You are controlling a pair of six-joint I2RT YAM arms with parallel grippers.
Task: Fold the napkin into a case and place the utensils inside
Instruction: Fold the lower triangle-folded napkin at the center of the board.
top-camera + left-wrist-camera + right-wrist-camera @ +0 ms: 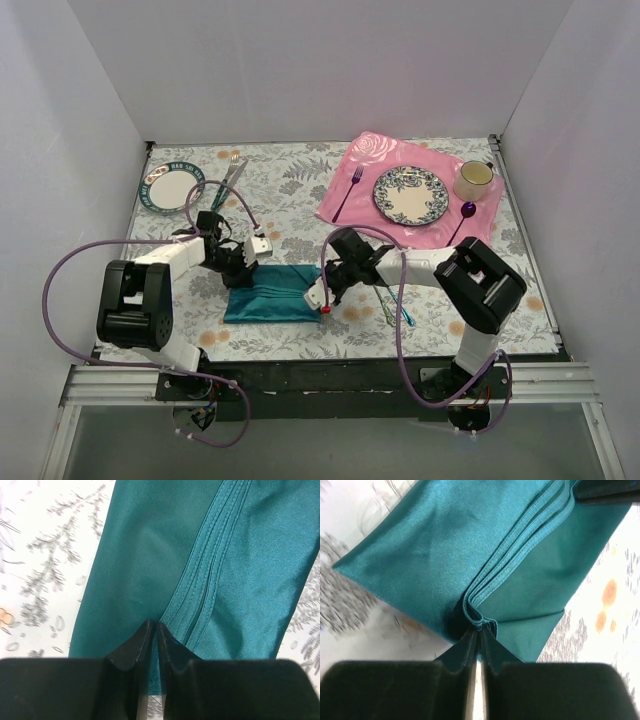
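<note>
Floral table (300, 185), napkin (268, 297) in right tool (479, 633)

you find the left claw (154, 629) and right claw (479, 633) pinched onto opposite ends of the napkin (275, 296), blocking both; bare bench (290, 195) lies beyond it; the utensils (397, 310) lie just right of the right claw.

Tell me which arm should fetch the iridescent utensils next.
Right. The utensils lie near the right tool, on its side of the napkin; the left tool sits across the cloth.
</note>
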